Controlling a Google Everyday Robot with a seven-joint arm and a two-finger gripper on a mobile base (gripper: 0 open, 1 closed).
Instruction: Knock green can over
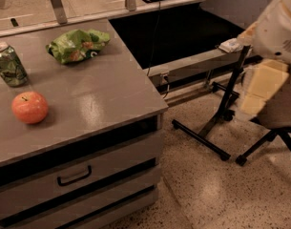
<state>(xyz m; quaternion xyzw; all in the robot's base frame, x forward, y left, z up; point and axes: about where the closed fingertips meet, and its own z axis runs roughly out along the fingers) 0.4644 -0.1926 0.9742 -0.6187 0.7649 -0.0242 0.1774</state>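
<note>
The green can (9, 64) stands upright at the far left of the grey cabinet top (102, 89). It is dark green and mottled, with a silver rim. My gripper (260, 90) hangs at the right edge of the view, over the floor and well to the right of the cabinet. It is far from the can and holds nothing that I can see. The white arm (278, 27) rises above it.
A red apple (29, 107) lies in front of the can. A bright green snack bag (77, 44) lies behind and to the right. The cabinet has drawers (76, 175) below. A black stand (216, 123) and chair legs are on the speckled floor under the gripper.
</note>
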